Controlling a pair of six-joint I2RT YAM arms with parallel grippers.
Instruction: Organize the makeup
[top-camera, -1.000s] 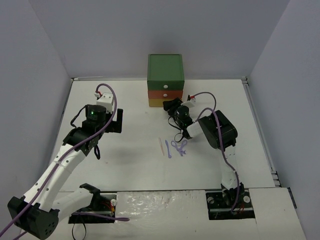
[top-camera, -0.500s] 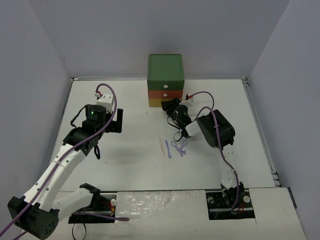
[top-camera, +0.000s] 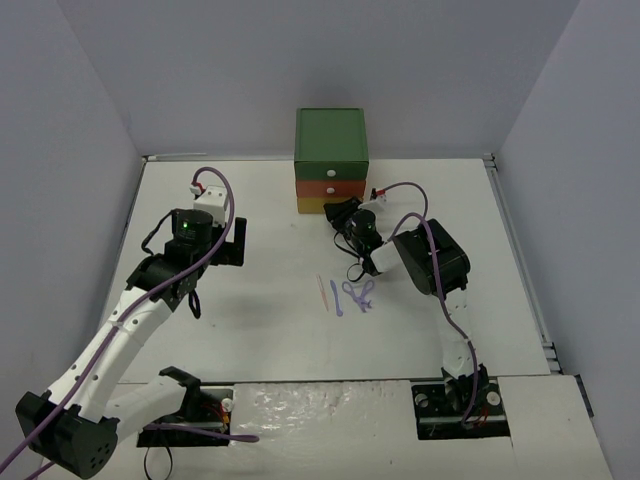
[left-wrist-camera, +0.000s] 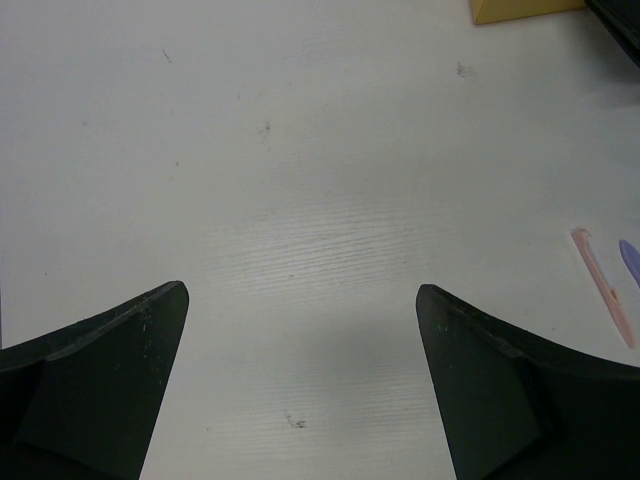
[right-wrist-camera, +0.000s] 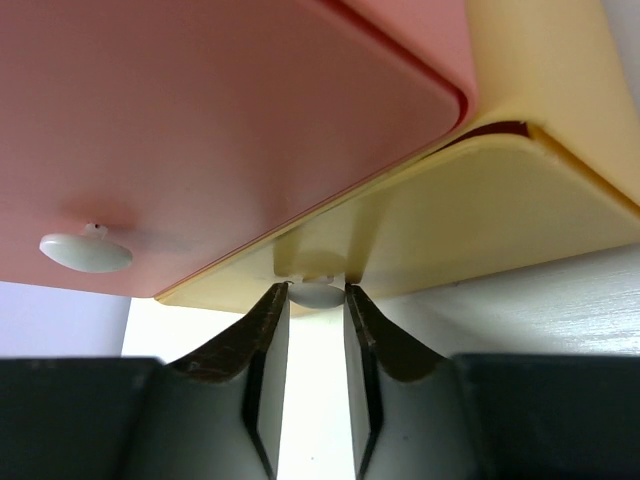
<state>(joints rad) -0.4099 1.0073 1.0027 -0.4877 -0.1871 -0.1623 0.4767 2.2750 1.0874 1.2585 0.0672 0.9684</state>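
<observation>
Right arm has edged in toward the drawer box (top-camera: 331, 140) over the last second and its jaws have narrowed; left arm hasn't budged.

Right gripper (right-wrist-camera: 316, 300) is now pinched on the white knob (right-wrist-camera: 316, 293) of the yellow drawer (right-wrist-camera: 480, 210), bottom of the stack; both fingertips (right-wrist-camera: 270, 340) meet the knob's sides in the wrist view. The orange drawer (right-wrist-camera: 200, 130) sits directly above; its own oval knob (right-wrist-camera: 86, 252) is off to the left, untouched. From above, the gripper is hard up against the box front, with the forearm folded back over the table's right half.

Left gripper (left-wrist-camera: 302, 292) is spread wide, holding nothing, and hangs over open white table (top-camera: 250, 330).

Makeup in view: pale orange stick (top-camera: 322, 292) and lilac tools (top-camera: 355, 296) lie side by side mid-table, on the near side of the box and between the two arms; the stick is leftmost, just apart from the lilac pieces. Both show at the right edge of the left wrist view.

Edges: raised rim (top-camera: 320, 157) along the far side and both flanks; grey walls (top-camera: 90, 90) close in on three sides; the box stands at the far rim, centred.

Room: a broad open strip between the left gripper and the makeup; more open surface right of the right arm out to the rim.

In the way: the right forearm and its purple cable (top-camera: 432, 262) overhang the area just right of and beyond the makeup.
</observation>
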